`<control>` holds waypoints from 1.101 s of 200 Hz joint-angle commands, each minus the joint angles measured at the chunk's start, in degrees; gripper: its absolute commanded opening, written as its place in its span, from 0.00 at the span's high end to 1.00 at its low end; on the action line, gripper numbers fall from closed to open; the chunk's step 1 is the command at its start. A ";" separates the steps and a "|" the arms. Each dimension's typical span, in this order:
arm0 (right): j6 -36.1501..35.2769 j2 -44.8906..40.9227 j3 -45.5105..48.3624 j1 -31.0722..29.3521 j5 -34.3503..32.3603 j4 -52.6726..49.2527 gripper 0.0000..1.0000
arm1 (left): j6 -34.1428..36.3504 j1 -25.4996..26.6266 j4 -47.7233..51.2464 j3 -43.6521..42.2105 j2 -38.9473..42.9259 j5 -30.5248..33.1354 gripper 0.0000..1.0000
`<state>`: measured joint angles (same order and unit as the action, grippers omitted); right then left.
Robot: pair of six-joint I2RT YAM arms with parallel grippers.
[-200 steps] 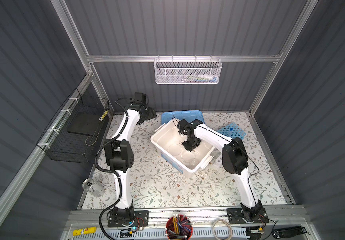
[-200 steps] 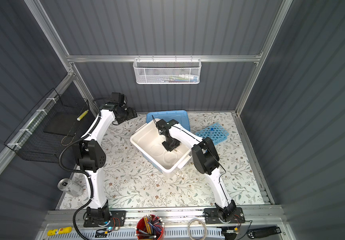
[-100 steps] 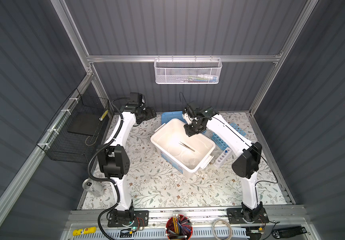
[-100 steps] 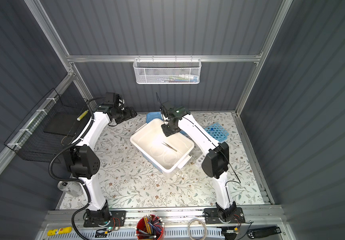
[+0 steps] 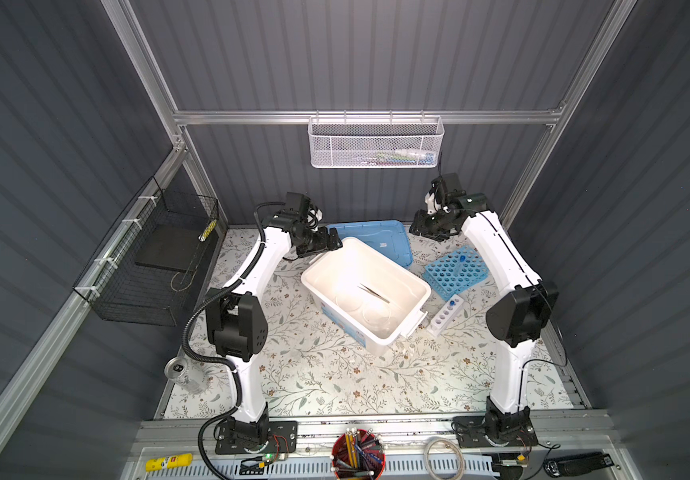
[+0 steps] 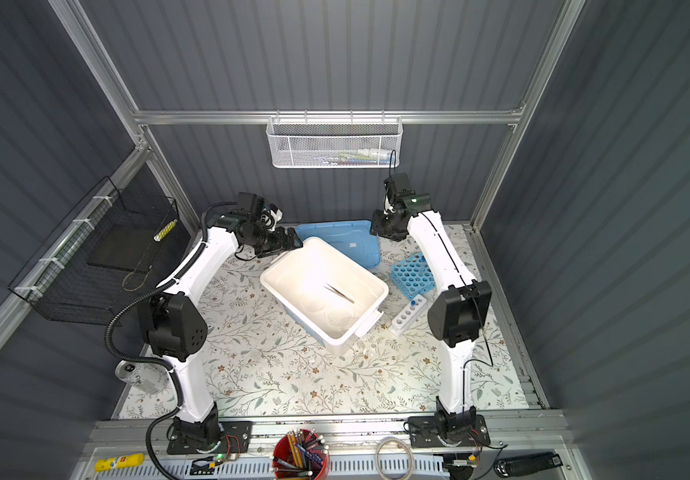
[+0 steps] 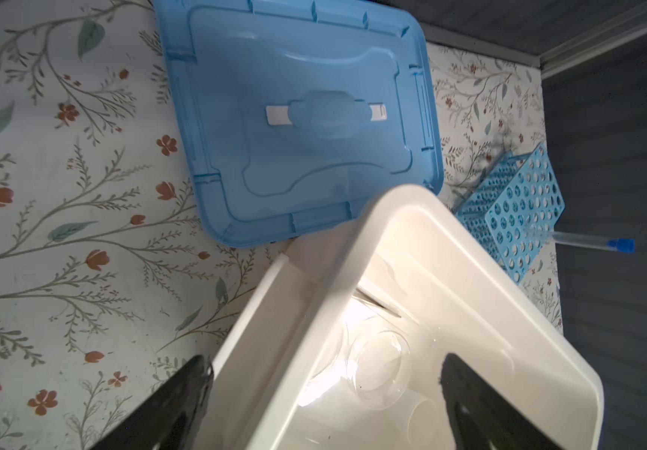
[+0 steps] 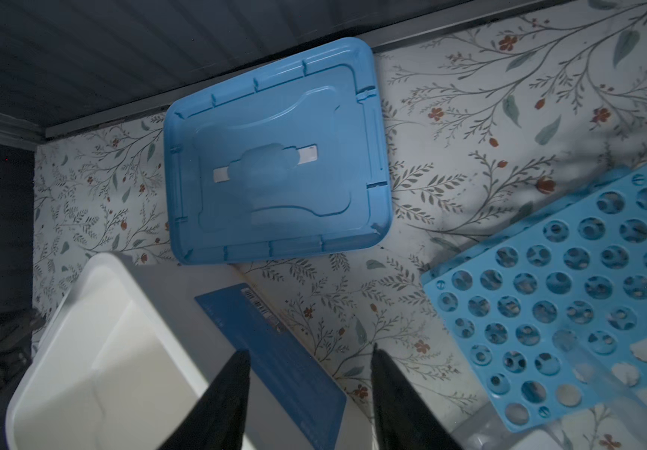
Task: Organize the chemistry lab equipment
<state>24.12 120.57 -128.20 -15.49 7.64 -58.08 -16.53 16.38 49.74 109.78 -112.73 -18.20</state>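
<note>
**Bin holds tweezers and dishes; both grippers empty**

The white rectangular plastic bin (image 5: 417, 286) sits open on the floral-patterned table (image 5: 314, 374). Its flat blue plastic lid (image 5: 376, 235) lies just behind it. On the bin's floor lie the thin dark metal tweezers (image 5: 373, 292), and beside them, overlapping one another, the round shallow clear glass dishes (image 5: 376, 313).

The left gripper (image 5: 332, 243) hangs at the bin's far corner with its jaws spread wide and nothing in them. In the left wrist view one finger (image 7: 175, 401) is outside the wall and the other is inside. A dish shows on the bin floor between them, and the tweezers lie farther along that floor.

The right gripper (image 5: 421, 226) hovers off the bin's other far corner, near the lid. Its jaws are parted and grasp nothing. In the right wrist view the bin's labelled side and bare table show between its fingers (image 8: 236, 385), and the bin's opening lies off to one side. On the other side stands the pale blue perforated plastic tube rack (image 5: 455, 272), holding one slim blue-capped test tube (image 5: 462, 258). Beyond that rack, well clear of these jaws, a small white tube rack (image 5: 443, 318) holds another blue cap.
</note>
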 commanded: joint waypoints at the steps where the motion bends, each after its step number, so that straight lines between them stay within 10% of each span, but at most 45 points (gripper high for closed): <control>1: -0.23 6.98 -5.01 -0.02 -0.23 -1.13 0.48 | 2.18 0.40 2.63 -2.49 0.43 1.58 0.06; 34: -2.38 18.37 -18.87 1.66 -4.30 -8.10 0.47 | 2.38 0.54 3.90 -3.96 1.20 4.12 0.05; 220: -8.67 28.67 -15.59 -0.33 -7.55 -0.41 0.52 | 2.51 0.76 17.73 -4.42 1.66 14.52 0.12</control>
<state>15.81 148.35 -143.15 -15.05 -0.71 -59.27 -14.50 17.21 58.98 104.88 -110.37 -6.63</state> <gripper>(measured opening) 0.483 0.882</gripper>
